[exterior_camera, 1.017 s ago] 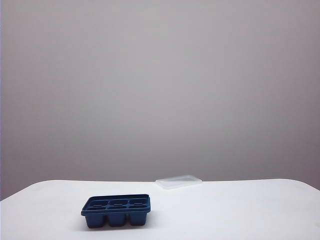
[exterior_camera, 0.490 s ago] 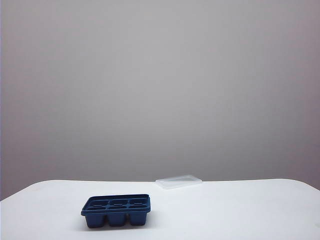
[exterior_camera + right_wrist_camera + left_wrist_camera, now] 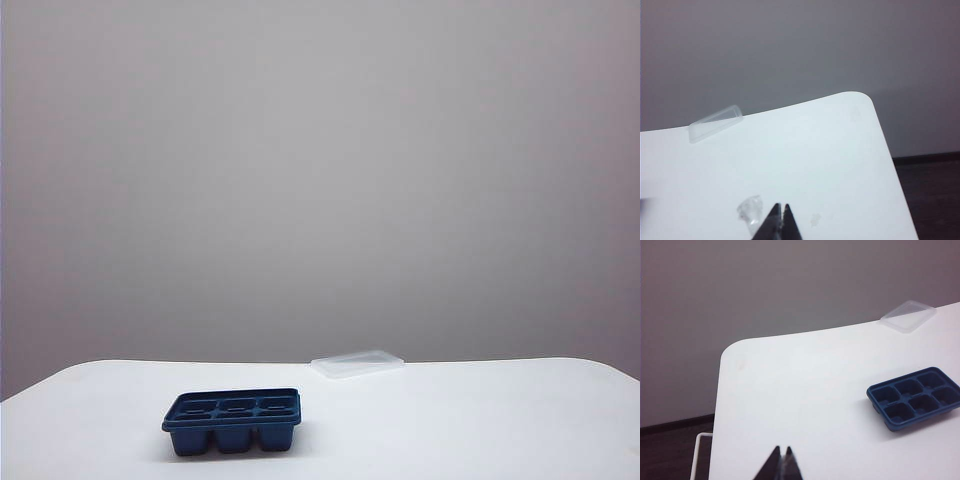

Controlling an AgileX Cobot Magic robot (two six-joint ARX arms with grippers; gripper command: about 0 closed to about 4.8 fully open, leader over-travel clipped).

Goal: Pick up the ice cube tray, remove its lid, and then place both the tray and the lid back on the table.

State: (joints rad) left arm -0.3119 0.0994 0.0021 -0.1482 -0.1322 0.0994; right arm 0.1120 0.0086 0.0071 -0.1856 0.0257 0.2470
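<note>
The dark blue ice cube tray (image 3: 233, 420) stands uncovered on the white table (image 3: 450, 420), towards the left front in the exterior view; it also shows in the left wrist view as the tray (image 3: 915, 403). The translucent lid (image 3: 356, 363) lies flat near the table's far edge, apart from the tray, seen too as the lid (image 3: 908, 316) and the lid (image 3: 715, 123). My left gripper (image 3: 782, 449) is shut and empty, well short of the tray. My right gripper (image 3: 780, 205) is shut and empty over the table's near side. Neither arm appears in the exterior view.
A small clear ice piece (image 3: 751, 209) lies on the table beside my right gripper's tips, with a faint wet spot (image 3: 815, 219) close by. The table's rounded corners (image 3: 732, 347) and edge (image 3: 885, 150) drop to a dark floor. A plain grey wall stands behind.
</note>
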